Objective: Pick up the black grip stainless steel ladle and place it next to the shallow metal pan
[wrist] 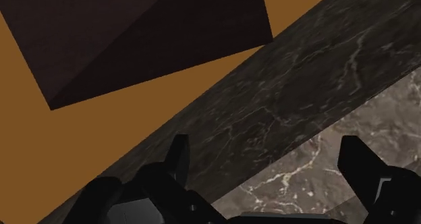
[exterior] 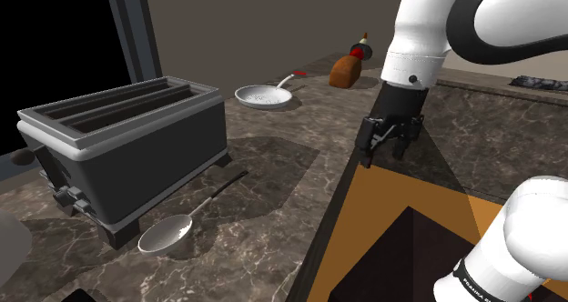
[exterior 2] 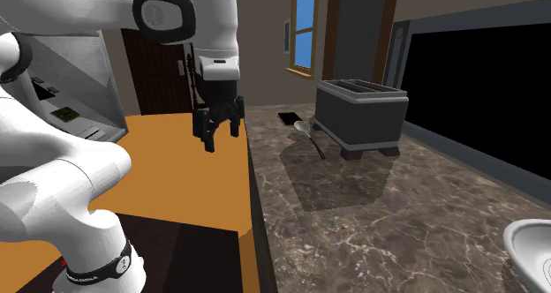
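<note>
The ladle (exterior: pixel 182 223) lies flat on the dark marble counter (exterior: pixel 282 177) just in front of the toaster, its pale bowl toward the shoulder view's lower left and its thin dark handle pointing up and right. In the second exterior view the ladle (exterior 2: pixel 309 135) rests beside the toaster's base. The shallow metal pan (exterior: pixel 264 95) sits farther back on the counter; its pale rim (exterior 2: pixel 530 247) shows at the second exterior view's lower right. My gripper (exterior: pixel 386 151) (exterior 2: pixel 217 138) (wrist: pixel 270 165) hangs open and empty above the counter's edge, well apart from the ladle.
A big grey toaster (exterior: pixel 118 145) (exterior 2: pixel 360 115) stands right behind the ladle. A bread loaf (exterior: pixel 344 70) and a bottle (exterior: pixel 361 47) are beyond the pan. A small black object (exterior 2: pixel 288 118) lies past the ladle. Orange floor (exterior: pixel 391 218) and my dark stand (wrist: pixel 135 40) lie below the counter edge.
</note>
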Controlling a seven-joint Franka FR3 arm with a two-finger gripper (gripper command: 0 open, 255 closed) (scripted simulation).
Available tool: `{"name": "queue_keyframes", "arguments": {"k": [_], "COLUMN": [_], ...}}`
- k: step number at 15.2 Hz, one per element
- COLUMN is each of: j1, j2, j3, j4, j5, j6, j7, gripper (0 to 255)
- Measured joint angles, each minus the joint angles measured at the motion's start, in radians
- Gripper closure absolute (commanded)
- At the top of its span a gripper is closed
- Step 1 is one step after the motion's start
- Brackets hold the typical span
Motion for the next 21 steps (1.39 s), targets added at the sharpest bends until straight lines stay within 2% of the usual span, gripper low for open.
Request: {"name": "queue_keyframes", "arguments": {"k": [6,12,17,20,21], "j1": [-0.039,-0.131,-0.261,-0.374,-0.418], "j2": [0.097,0.250,0.425,0.578,0.647], "j3": [0.187,0.387,0.580,0.745,0.811], "j4": [0.067,0.182,0.321,0.434,0.466], "j5": [0.105,0.136,0.069,-0.048,-0.111], "j6": [0.101,0.221,0.311,0.354,0.372], "j7": [0.288,0.576,0.839,1.042,1.121], "gripper": [0,0,0,0,0]}}
